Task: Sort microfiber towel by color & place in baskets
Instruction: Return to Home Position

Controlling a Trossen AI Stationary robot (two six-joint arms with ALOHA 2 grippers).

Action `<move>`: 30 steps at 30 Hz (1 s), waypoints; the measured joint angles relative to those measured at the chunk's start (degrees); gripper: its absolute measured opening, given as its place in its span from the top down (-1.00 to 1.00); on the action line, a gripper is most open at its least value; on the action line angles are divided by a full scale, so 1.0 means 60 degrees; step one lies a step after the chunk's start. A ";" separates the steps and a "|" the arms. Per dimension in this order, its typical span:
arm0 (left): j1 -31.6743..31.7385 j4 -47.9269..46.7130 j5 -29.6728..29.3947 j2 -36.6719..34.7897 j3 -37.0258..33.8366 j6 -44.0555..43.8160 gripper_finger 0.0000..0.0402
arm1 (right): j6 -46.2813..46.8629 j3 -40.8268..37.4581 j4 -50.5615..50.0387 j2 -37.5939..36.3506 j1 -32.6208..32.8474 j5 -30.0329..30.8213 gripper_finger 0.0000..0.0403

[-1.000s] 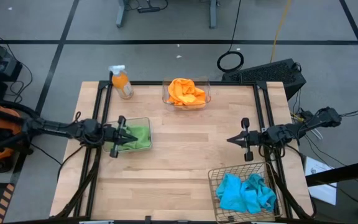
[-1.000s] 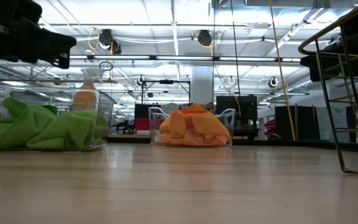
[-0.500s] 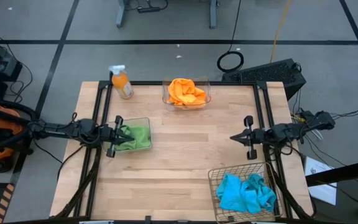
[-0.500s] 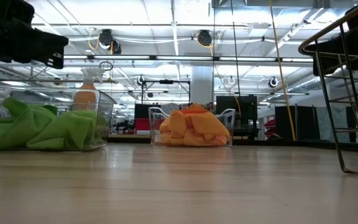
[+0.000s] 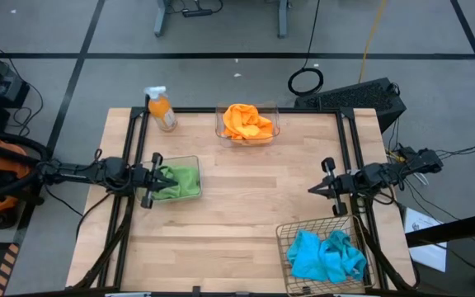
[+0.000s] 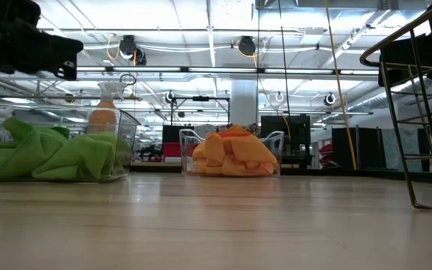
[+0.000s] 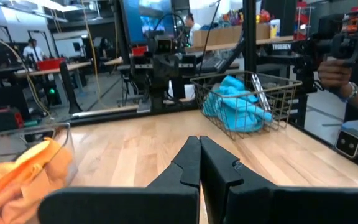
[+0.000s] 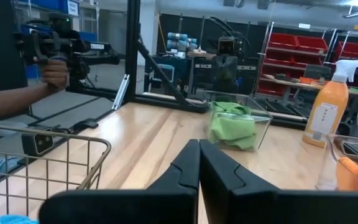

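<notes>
Both closed, empty: left gripper (image 5: pixel 168 180) above green towels (image 5: pixel 186 179) in left tub (image 5: pixel 190 158); right gripper (image 5: pixel 311 190) near mesh basket (image 5: pixel 303 224) holding blue towels (image 5: pixel 326 254); orange towels (image 5: pixel 248 122) in far tub (image 5: pixel 278 125), long axis left-right.

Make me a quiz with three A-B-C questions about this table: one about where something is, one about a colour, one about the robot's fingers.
1. Where are the blue cloths?
A) in the wire basket
B) beside the spray bottle
C) loose on the table

2. What colour are the cloths in the left-side clear tub?
A) orange
B) green
C) blue

3. How are the right gripper's fingers?
A) wide open
B) shut on a cloth
C) shut, holding nothing

Answers: 1 A, blue shows through the mesh; 2 B, green cloths fill that tub; 3 C, the fingers meet with nothing between.
</notes>
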 joint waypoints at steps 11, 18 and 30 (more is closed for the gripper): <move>0.0004 -0.0307 0.0000 -0.0001 -0.0004 -0.0249 0.99 | -0.0205 0.0000 -0.0025 0.0024 -0.0007 -0.0169 1.00; 0.0397 -0.0256 0.0079 0.0000 -0.0004 -0.0009 0.99 | -0.0283 0.0000 -0.0025 0.0024 -0.0004 -0.0169 1.00; 0.1807 0.0247 0.1950 0.0043 -0.0186 -0.0766 0.99 | -0.0326 0.0000 -0.0029 0.0027 -0.0004 -0.0165 1.00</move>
